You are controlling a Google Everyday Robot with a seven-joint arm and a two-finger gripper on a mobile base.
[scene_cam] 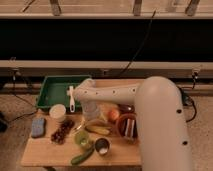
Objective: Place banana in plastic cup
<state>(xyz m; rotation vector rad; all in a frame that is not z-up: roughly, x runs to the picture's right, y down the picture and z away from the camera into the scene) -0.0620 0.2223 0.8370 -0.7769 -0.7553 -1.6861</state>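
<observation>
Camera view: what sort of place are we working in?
Probably a robotics lab test station: a wooden table set with play food like the banana, loose cables, and the claw hanging close above the banana.

On the wooden table [47,152], a green tray [52,92] sits back left with a white brush [71,98] lying in it. Just in front are a white container [57,111], a blue sponge [38,127] and dark grapes [62,131]. At the front edge a cucumber [82,157] lies beside a metal cup [102,146]. To the right, an orange [114,114] sits next to a brown bowl [127,125].
</observation>
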